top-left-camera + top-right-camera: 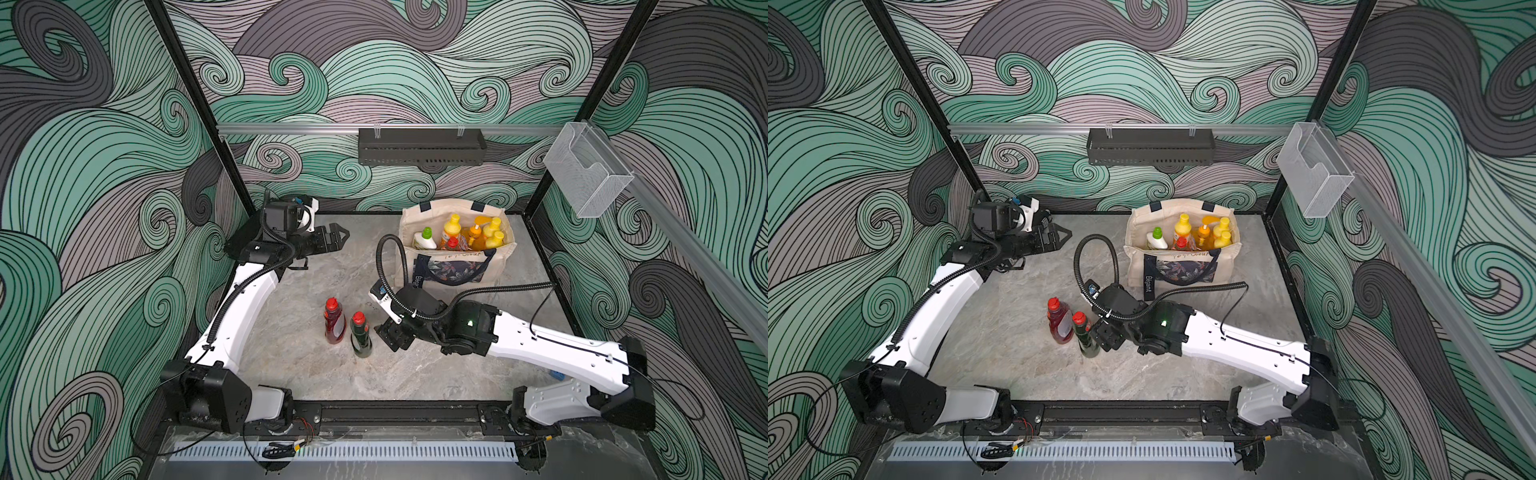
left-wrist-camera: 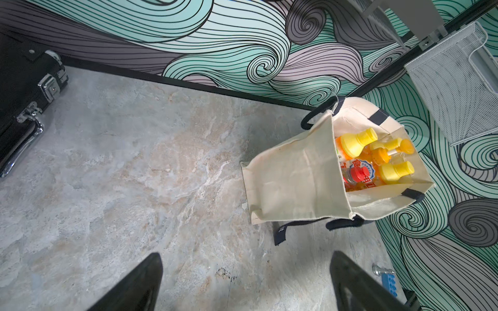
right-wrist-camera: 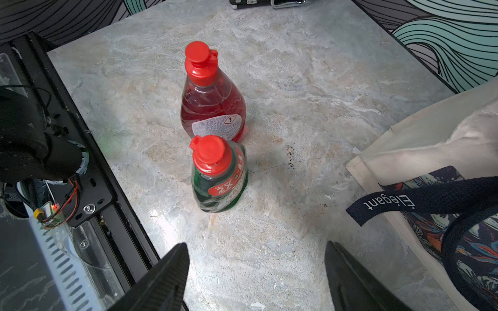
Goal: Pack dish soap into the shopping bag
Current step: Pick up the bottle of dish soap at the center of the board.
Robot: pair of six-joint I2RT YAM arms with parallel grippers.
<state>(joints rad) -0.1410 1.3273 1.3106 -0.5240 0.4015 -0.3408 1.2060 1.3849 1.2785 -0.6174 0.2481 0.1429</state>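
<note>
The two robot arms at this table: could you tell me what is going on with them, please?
They are packing dish soap into the shopping bag, which already holds six bottles. A red bottle and a dark-green bottle stand on the table, not yet packed. The right gripper is open, facing the green one; the left gripper hangs open and empty, apart from the bag.

light: bright, even | shadows: soft, faint | focus: sharp | edges: wide-angle distortion | glare: mild
</note>
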